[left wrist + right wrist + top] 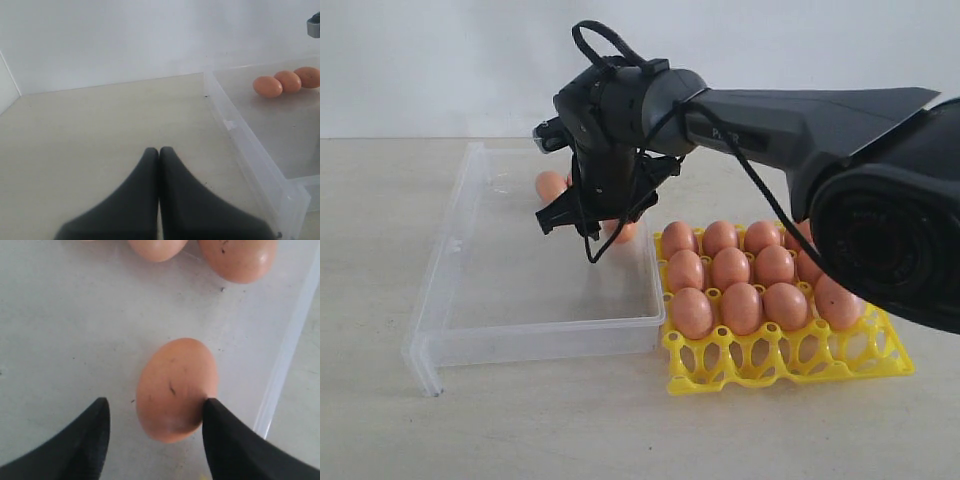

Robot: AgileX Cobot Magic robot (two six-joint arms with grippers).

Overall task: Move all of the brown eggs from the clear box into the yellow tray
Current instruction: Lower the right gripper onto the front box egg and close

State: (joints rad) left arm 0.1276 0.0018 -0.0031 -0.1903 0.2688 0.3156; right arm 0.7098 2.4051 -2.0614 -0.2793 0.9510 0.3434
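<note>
The clear box [550, 325] lies left of the yellow tray [790, 365], whose cups hold several brown eggs [740, 305]. My right gripper [598, 222] hangs open inside the box near its tray-side wall. It straddles one brown egg [175, 390] lying on the box floor. One fingertip [212, 412] touches the egg's side, and the other [100, 412] stands apart from it. Two more eggs [237, 257] lie just beyond. My left gripper [159, 149] is shut and empty over the bare table, outside the box [240, 135].
The box wall [285, 360] runs close beside the right gripper's touching finger. Three eggs [288, 80] lie in a row at the box's far end in the left wrist view. The right arm [800, 120] stretches above the yellow tray.
</note>
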